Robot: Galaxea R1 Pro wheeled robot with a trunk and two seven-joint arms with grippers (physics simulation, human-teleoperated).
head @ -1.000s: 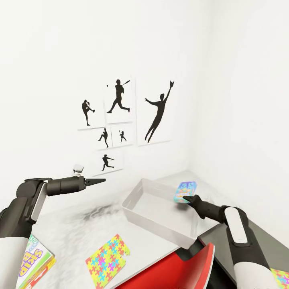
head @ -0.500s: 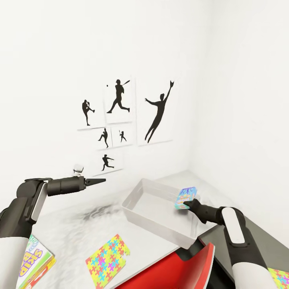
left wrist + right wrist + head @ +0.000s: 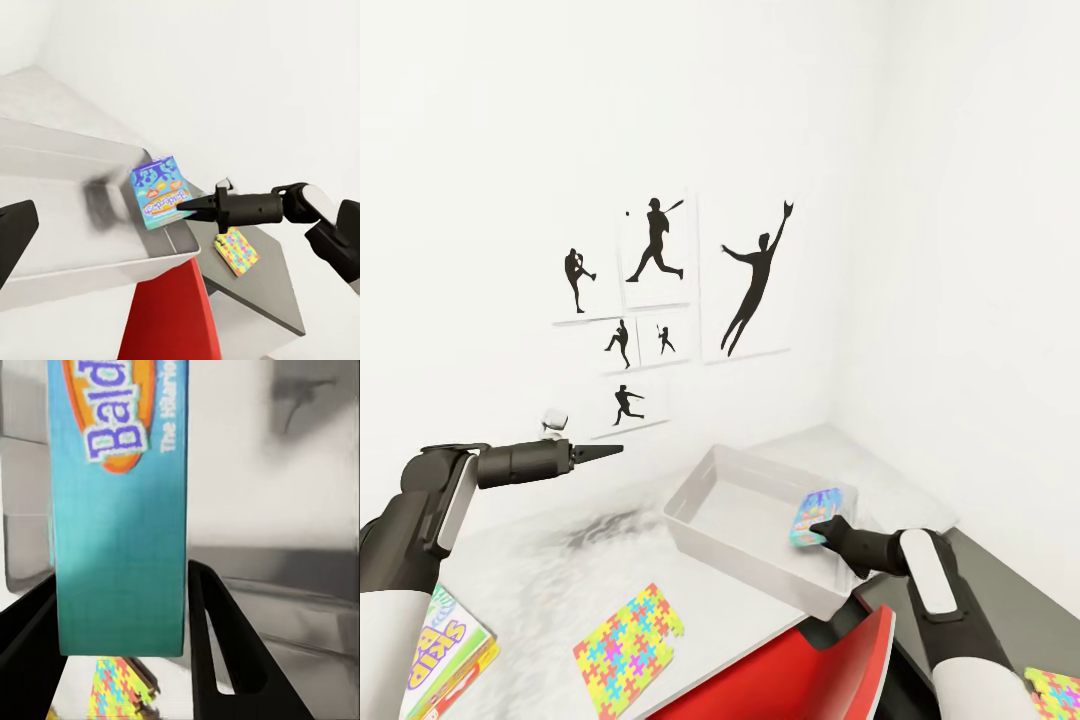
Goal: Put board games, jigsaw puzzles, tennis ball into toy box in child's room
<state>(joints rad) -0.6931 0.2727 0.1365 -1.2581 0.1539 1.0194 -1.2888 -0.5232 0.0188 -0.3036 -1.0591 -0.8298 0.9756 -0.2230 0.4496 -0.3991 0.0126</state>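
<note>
My right gripper (image 3: 818, 527) is shut on a blue board game (image 3: 816, 513), holding it on edge over the right end of the light grey toy box (image 3: 690, 500). The left wrist view has the same blue game (image 3: 161, 193) at the gripper (image 3: 187, 204), low over the box's rim (image 3: 97, 262). In the right wrist view the game (image 3: 120, 510) sits between both fingers (image 3: 225, 645). My left gripper (image 3: 605, 452) hangs open above the table (image 3: 550, 580), left of the box. One jigsaw puzzle (image 3: 628, 640) lies on the light wing, another (image 3: 1055, 695) on the dark wing. A yellow-red-green board game (image 3: 445, 640) lies at the near left.
A red chair back (image 3: 800, 670) stands against the table's front edge, just below the toy box. White walls close the corner behind and to the right, with black sports silhouettes (image 3: 660, 290). The dark grey wing (image 3: 1000, 590) runs along the right wall.
My right gripper has carried the blue board game down and a little left, lower over the toy box. The left arm has stayed still.
</note>
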